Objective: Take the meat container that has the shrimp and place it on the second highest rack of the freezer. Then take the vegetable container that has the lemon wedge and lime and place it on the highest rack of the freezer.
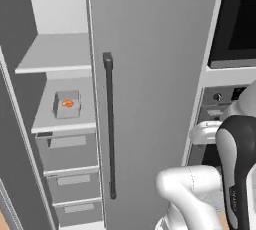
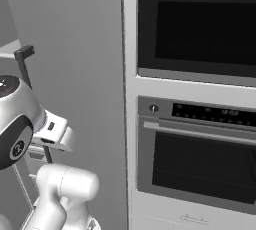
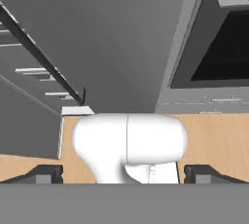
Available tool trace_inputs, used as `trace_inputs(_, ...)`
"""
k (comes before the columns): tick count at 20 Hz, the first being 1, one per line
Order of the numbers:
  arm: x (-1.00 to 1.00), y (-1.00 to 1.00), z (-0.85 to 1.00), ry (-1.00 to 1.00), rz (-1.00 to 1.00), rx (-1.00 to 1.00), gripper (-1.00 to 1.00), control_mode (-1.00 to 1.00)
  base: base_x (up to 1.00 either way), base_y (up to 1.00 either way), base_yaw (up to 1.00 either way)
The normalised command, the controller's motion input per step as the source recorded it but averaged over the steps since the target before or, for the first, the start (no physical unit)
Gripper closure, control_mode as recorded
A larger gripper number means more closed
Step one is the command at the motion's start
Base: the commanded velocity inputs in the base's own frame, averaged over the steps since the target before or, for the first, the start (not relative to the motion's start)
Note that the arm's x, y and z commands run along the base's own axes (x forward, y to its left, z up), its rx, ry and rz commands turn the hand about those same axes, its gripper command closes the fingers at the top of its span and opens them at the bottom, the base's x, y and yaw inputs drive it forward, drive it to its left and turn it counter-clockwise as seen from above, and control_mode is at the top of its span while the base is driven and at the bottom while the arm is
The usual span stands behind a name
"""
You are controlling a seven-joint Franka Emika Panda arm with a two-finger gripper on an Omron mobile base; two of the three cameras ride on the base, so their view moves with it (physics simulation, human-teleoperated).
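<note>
The meat container (image 1: 67, 104), a shallow grey tray, rests on the lower of the two open racks of the freezer (image 1: 60, 124). The small orange shrimp (image 1: 68, 104) lies inside it. The rack above (image 1: 55, 60) is bare. My gripper (image 3: 124, 174) is open and holds nothing; its two dark fingertips (image 3: 46, 173) stand wide apart at the bottom of the hand view. It points down at the wooden floor in front of the freezer, well clear of the tray. The vegetable container, the lemon wedge and the lime are out of view.
The fridge's grey door (image 1: 155, 74) with its long dark bar handle (image 1: 109, 124) stands between the open shelves and the black oven (image 2: 200, 124). Three grey drawers (image 1: 70, 179) sit below the racks. My arm (image 1: 240, 169) rises at the lower right.
</note>
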Motion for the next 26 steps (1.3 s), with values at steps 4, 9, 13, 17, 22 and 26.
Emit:
trace_inputs(4, 0.00, 0.00, 0.00, 0.00, 0.00, 0.00, -1.00, 1.00, -0.44, -1.00, 0.00)
trace_inputs(9, 0.00, 0.00, 0.00, 0.00, 0.00, 0.00, -1.00, 1.00, -0.11, -0.99, 0.00)
trace_inputs(13, 0.00, 0.00, 0.00, 0.00, 0.00, 0.00, -1.00, 1.00, 0.00, -0.98, 0.00)
trace_inputs(17, 0.00, 0.00, 0.00, 0.00, 0.00, 0.00, -1.00, 1.00, 0.00, -1.00, 0.01)
trace_inputs(22, 0.00, 0.00, 0.00, 0.00, 0.00, 0.00, -1.00, 1.00, 0.00, -1.00, 0.03)
trace_inputs(26, 0.00, 0.00, 0.00, 0.00, 0.00, 0.00, -1.00, 1.00, 0.25, -0.95, 0.00)
